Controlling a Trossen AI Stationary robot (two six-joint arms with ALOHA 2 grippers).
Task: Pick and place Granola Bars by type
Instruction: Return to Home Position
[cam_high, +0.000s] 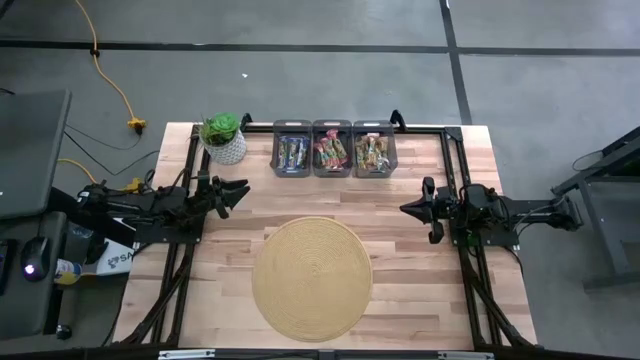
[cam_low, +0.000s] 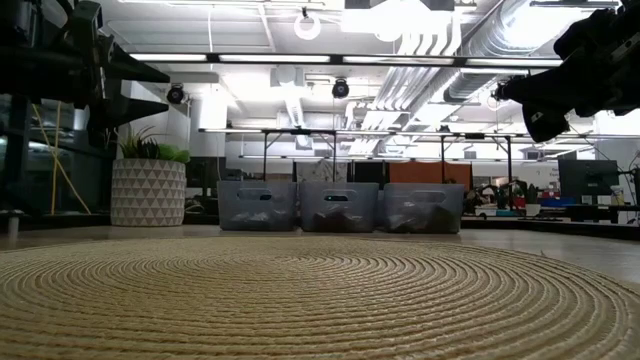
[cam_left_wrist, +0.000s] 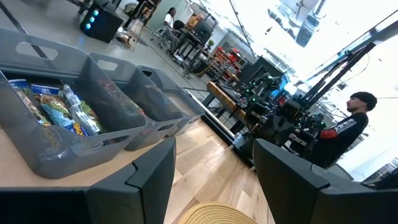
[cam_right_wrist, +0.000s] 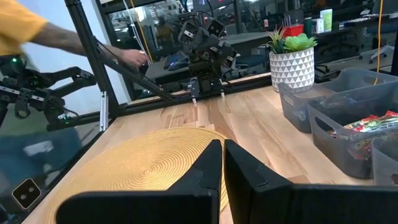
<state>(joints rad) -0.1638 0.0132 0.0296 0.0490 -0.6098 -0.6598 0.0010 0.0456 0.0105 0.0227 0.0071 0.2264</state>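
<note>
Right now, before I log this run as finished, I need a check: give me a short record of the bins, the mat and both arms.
left bin: blue-wrapped Granola Bars
middle bin: pink and red bars
right bin: green and tan bars
woven mat: table centre, no bars on it
left gripper: above table's left side, jaws open, holding nothing
right gripper: above table's right side, jaws shut, holding nothing
plant pot: back left, beside the left bin
</note>
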